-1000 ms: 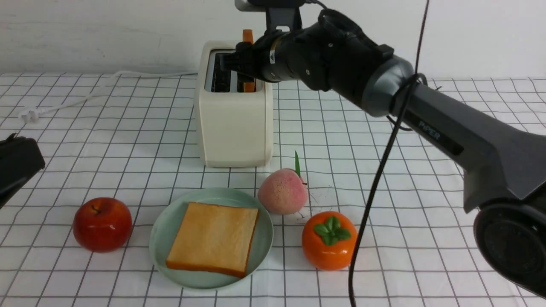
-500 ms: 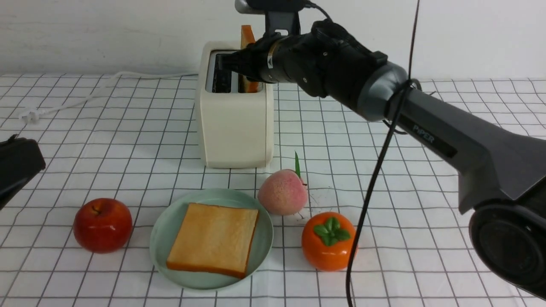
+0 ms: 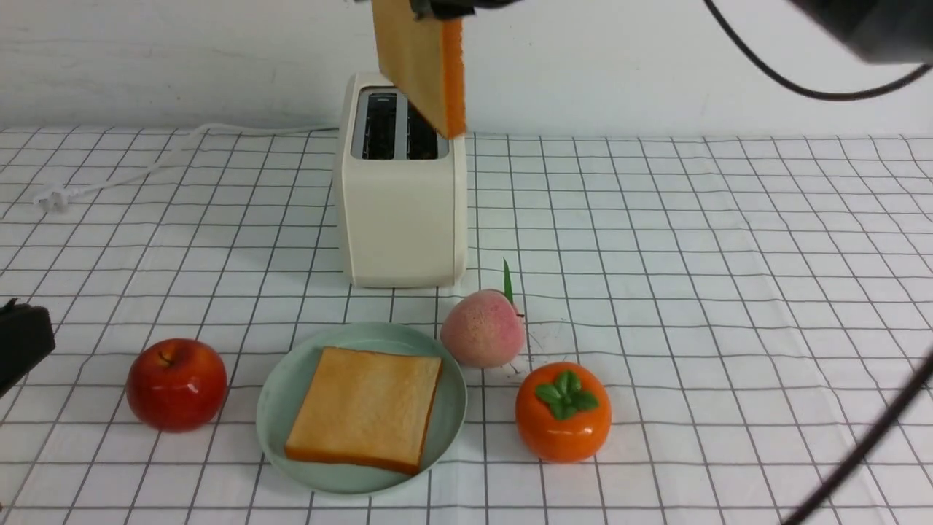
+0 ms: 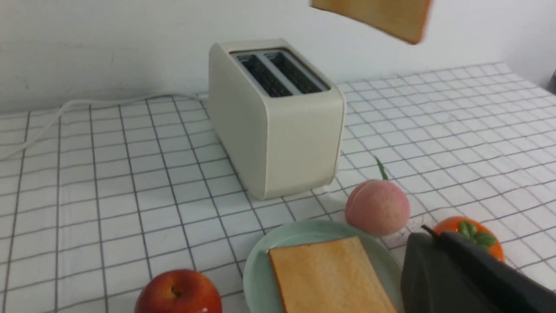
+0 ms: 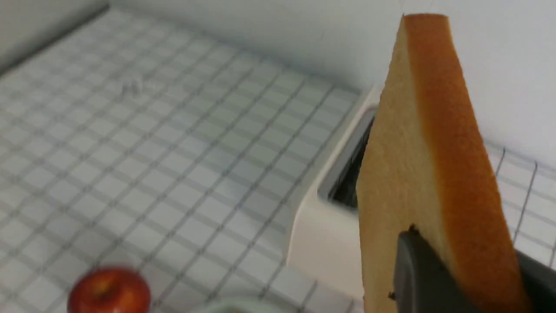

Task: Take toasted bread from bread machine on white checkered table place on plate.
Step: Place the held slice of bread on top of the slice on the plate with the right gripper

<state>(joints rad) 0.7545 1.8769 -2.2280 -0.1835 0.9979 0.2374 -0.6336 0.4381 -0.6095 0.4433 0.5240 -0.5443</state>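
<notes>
The front view looks forward across the table, with the toaster at 12 o'clock. The left wrist view sits low at the toaster's 8 o'clock, nearer. The right wrist view looks down from above, a bread slice close to its lens. All three share the toaster.

Plate approach: toaster at 12 o'clock, peach just beside rim at 2, persimmon near at 3, apple near at 9. Slice covers the plate's middle. Open overhead and at 6.
</notes>
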